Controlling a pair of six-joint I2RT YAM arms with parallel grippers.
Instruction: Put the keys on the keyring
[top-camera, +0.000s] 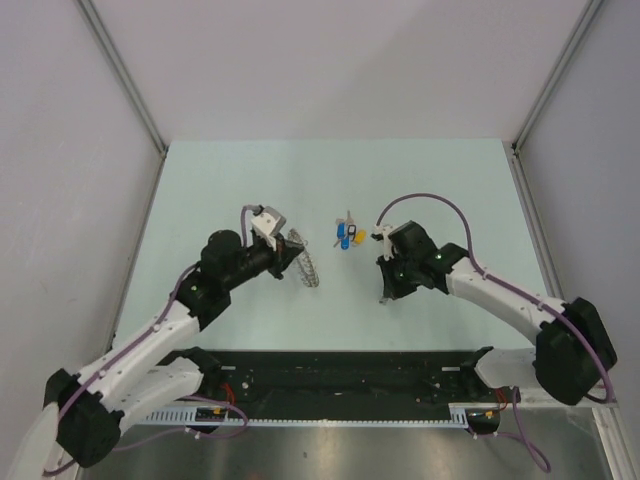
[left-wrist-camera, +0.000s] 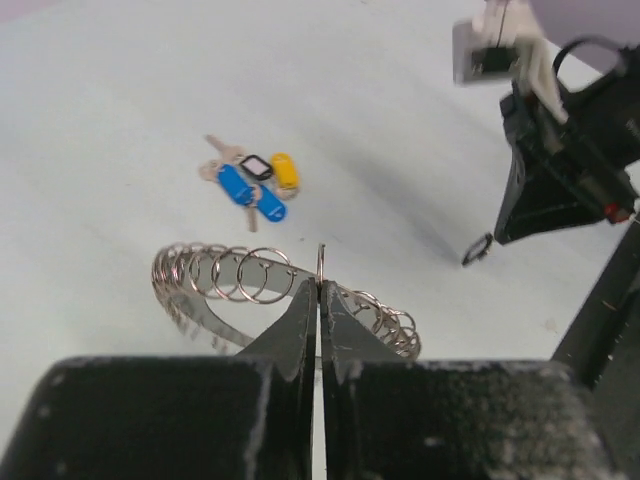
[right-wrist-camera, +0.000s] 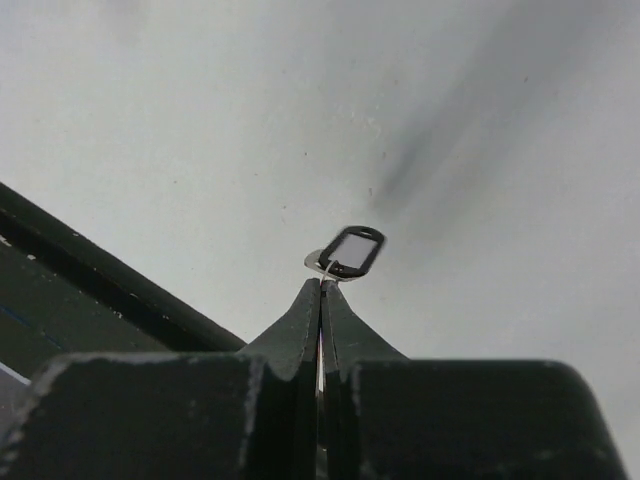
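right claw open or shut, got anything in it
Shut. In the right wrist view the right claw has its two sides pressed together with no gap, pinching the near edge of a black-rimmed oval key tag at its tips.

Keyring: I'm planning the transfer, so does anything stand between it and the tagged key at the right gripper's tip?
Nothing visible does. The table between the keyring, pinched by the left gripper, and the black-rimmed key in the right gripper is bare; the loose keys lie off that line, on the far side.
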